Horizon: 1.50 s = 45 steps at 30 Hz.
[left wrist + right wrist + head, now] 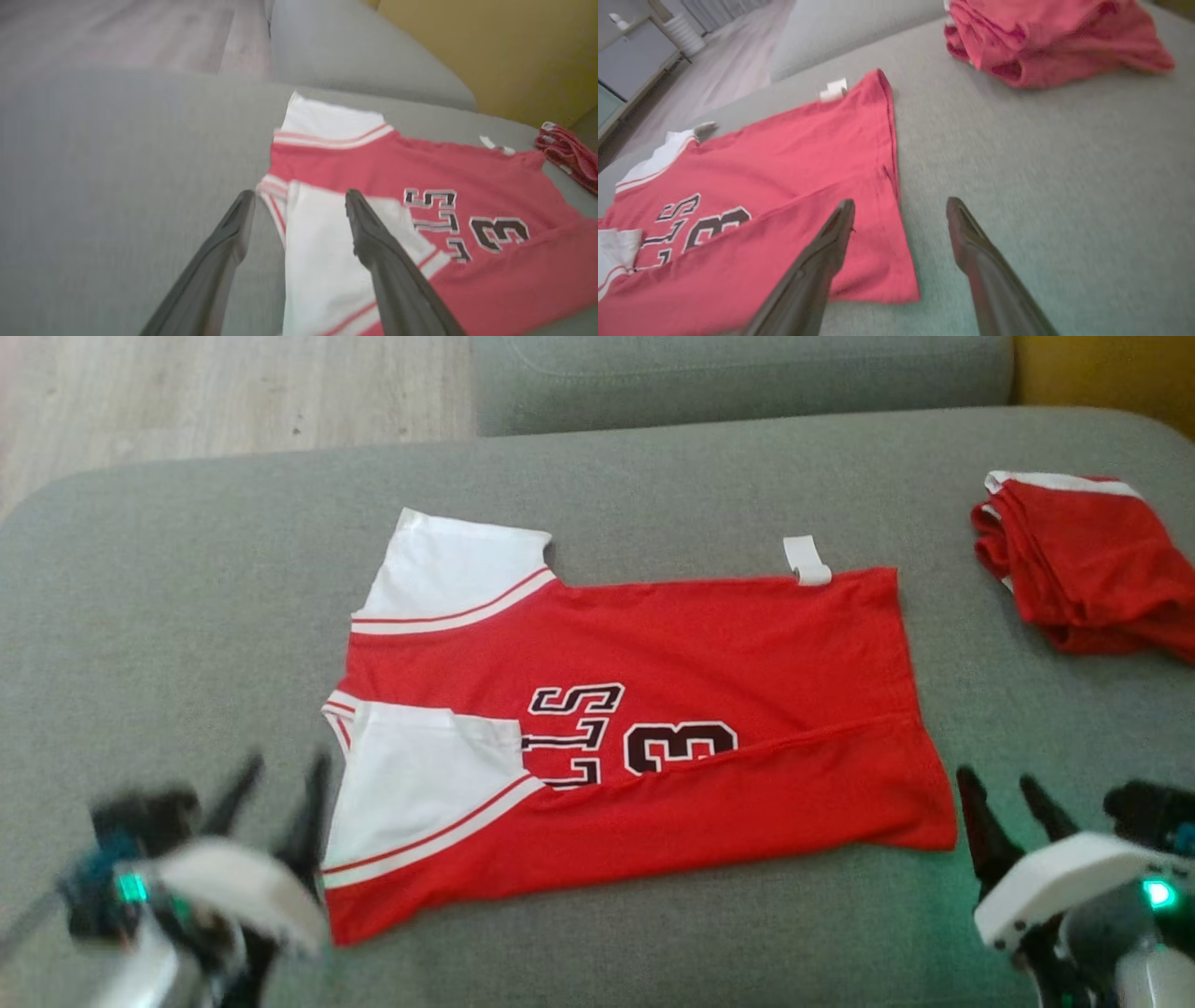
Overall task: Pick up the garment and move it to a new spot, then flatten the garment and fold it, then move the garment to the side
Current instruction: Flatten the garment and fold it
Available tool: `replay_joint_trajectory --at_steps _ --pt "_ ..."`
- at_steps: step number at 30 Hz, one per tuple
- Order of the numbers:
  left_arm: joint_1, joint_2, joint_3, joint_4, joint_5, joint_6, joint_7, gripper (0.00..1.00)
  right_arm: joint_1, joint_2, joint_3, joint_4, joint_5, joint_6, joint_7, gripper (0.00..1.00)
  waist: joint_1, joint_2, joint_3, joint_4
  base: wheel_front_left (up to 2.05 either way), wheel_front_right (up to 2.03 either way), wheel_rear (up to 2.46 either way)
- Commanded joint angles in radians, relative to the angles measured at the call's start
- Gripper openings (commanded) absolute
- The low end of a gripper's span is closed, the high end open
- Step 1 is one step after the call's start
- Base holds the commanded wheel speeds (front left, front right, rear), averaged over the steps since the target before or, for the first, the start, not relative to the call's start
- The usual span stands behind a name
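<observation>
At the grey cushion's (653,476) near edge, the left gripper (288,767) and right gripper (994,777) are both standing with fingers spread, gripping nothing. Between them the red jersey (709,644) is lying mid-cushion, its near long side folded over. A second red garment (1092,560) is sitting bunched toward the far right corner.

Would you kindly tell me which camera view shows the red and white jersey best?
The head view: the jersey lies whole, both white sleeves and the hem in frame. The left wrist view shows its sleeve end, cropped at the bottom; the right wrist view shows its hem end, cropped at the left.
</observation>
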Motion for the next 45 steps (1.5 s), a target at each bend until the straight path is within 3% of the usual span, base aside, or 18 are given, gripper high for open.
replay_joint_trajectory --at_steps 1,6,11,14,23,34,35,36,37,38,45 --pt "-0.168 0.062 0.063 -0.063 0.026 0.000 0.021 1.00 -0.072 -0.008 0.028 -0.078 -0.027 -0.001 -0.010 1.00 0.0001 -0.0001 0.024 -0.012 0.00 0.00 0.00" --pt "-0.372 0.107 0.067 -0.071 0.060 -0.035 0.086 1.00 -0.160 -0.008 0.075 -0.152 -0.073 -0.001 0.008 1.00 0.0001 -0.0001 0.090 -0.041 0.00 0.00 0.00" --pt "-0.615 0.128 0.035 0.001 0.052 -0.133 0.206 1.00 -0.308 -0.010 0.153 -0.187 -0.128 -0.001 0.030 1.00 0.0001 -0.0001 0.210 -0.096 0.00 0.00 0.00" --pt "-0.728 0.149 0.020 0.078 0.072 -0.162 0.260 1.00 -0.396 -0.019 0.210 -0.188 -0.139 -0.001 0.034 1.00 0.0001 -0.0001 0.291 -0.138 0.00 0.00 0.00" --pt "-0.873 0.177 0.003 0.310 0.130 -0.159 0.305 1.00 -0.538 -0.024 0.305 -0.154 -0.116 -0.001 -0.010 1.00 0.0001 -0.0001 0.443 -0.228 0.00 0.00 0.00" --pt "-0.905 0.205 -0.023 0.422 0.140 -0.164 0.375 1.00 -0.558 -0.028 0.314 -0.134 -0.101 -0.001 -0.047 1.00 0.0001 -0.0001 0.466 -0.244 0.00 0.00 0.00" --pt "-0.904 0.205 -0.029 0.421 0.139 -0.168 0.386 0.97 -0.561 -0.027 0.317 -0.133 -0.099 -0.001 -0.047 1.00 0.0001 -0.0001 0.466 -0.243 0.00 0.00 0.00" --pt "-0.903 0.205 -0.036 0.419 0.138 -0.173 0.395 0.62 -0.565 -0.027 0.322 -0.133 -0.098 -0.001 -0.047 1.00 0.0001 -0.0001 0.467 -0.241 0.00 0.00 0.00" --pt "-0.902 0.205 -0.043 0.416 0.139 -0.178 0.404 0.19 -0.569 -0.029 0.328 -0.131 -0.100 -0.001 -0.044 1.00 0.0001 -0.0001 0.467 -0.239 0.00 0.00 0.00" --pt "-0.902 0.206 -0.052 0.411 0.140 -0.184 0.414 0.00 -0.576 -0.034 0.336 -0.129 -0.102 -0.001 -0.039 1.00 0.0001 -0.0001 0.468 -0.237 0.00 0.00 0.00" --pt "-0.923 0.194 -0.090 0.370 0.167 -0.201 0.391 0.00 -0.693 -0.096 0.385 -0.041 -0.155 -0.001 0.047 1.00 0.0001 -0.0001 0.460 -0.203 0.00 0.00 0.00"
